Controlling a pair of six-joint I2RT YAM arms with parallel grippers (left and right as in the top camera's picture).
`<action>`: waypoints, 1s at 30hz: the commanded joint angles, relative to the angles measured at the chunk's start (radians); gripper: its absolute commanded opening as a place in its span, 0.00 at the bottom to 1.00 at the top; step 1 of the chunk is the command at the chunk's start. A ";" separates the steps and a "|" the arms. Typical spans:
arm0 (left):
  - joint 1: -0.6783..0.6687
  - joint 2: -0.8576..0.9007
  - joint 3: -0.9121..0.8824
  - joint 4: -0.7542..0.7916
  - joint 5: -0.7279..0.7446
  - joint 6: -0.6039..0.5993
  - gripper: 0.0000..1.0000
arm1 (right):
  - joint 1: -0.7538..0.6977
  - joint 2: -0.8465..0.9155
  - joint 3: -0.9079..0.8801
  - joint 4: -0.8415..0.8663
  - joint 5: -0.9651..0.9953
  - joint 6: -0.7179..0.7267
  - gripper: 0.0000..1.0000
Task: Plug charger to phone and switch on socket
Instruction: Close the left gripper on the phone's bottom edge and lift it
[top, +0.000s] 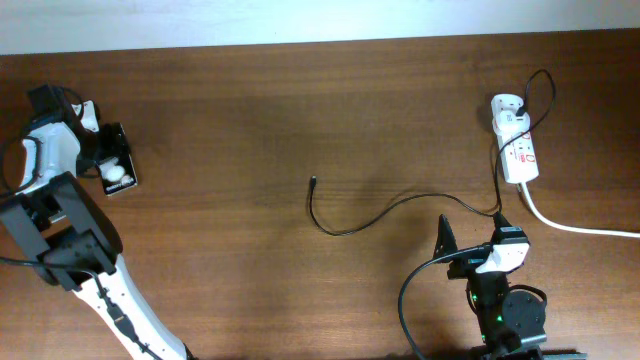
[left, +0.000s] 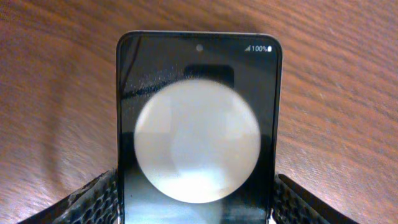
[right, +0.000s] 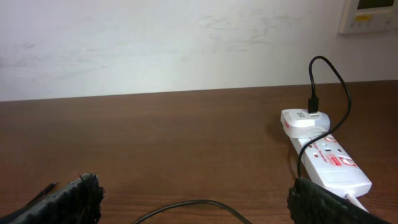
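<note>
Plug tip nearer right arm
The charger (top: 340, 233) tip lies left of the spread right fingers (right: 78, 196); left fingers (left: 99, 199) pinch the phone (left: 198, 124), well apart.

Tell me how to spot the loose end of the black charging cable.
Start at the white power strip at the brown table's far right. A thin black cable leaves the adapter plugged into it and snakes toward the table's middle. Its free tip lies alone on bare wood, unlike the thick white cord running off right.
</note>
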 joint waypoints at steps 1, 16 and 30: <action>-0.003 0.057 -0.041 -0.091 0.105 -0.050 0.67 | -0.008 -0.008 -0.007 -0.005 0.009 0.000 0.99; -0.232 0.057 -0.041 -0.161 0.003 -0.051 0.66 | -0.008 -0.008 -0.007 -0.005 0.009 0.000 0.99; -0.600 0.058 -0.041 -0.230 -0.002 -0.158 0.64 | -0.008 -0.008 -0.007 -0.005 0.009 0.000 0.99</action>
